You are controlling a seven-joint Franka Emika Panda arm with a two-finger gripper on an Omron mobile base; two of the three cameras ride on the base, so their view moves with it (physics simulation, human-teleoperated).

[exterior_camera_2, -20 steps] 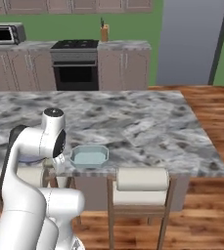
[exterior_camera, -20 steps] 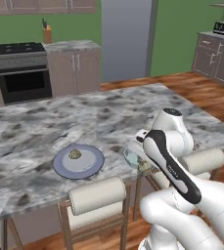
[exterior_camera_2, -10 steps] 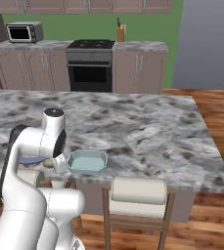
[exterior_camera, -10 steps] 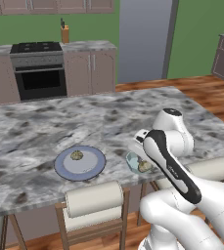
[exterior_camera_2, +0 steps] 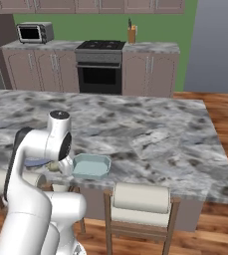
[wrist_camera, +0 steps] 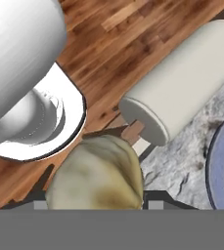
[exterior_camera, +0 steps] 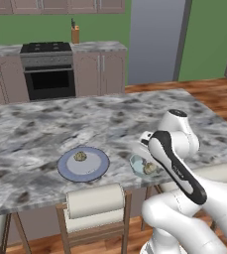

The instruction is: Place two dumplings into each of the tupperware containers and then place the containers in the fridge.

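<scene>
One lumpy tan-green dumpling [wrist_camera: 96,173] pinched in claw [wrist_camera: 96,207], hanging past bench [exterior_camera: 35,134] edge over wood floor [wrist_camera: 133,29]. Risk: slips, drops beside pale blue-green tub [exterior_camera_2: 91,166]. Second dumpling [exterior_camera: 80,157] on blue-grey plate [exterior_camera: 83,164].

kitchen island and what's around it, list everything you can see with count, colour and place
dumplings: two, tan-green; one on the blue-grey plate, one by the tub between the claw tips
blue-grey plate: one, near edge of the island
tupperware container: one, pale blue-green, near edge beside the arm
island counter: one, grey marble
stools: cream padded backs, tucked under the near edge
oven: one, dark with black window, back wall
toaster oven: one, silver, back counter
knife block: one, tan, beside the stove
fridge: one, grey, back wall
claw: one, dark tips, shut on a dumpling
arm: one, white
</scene>
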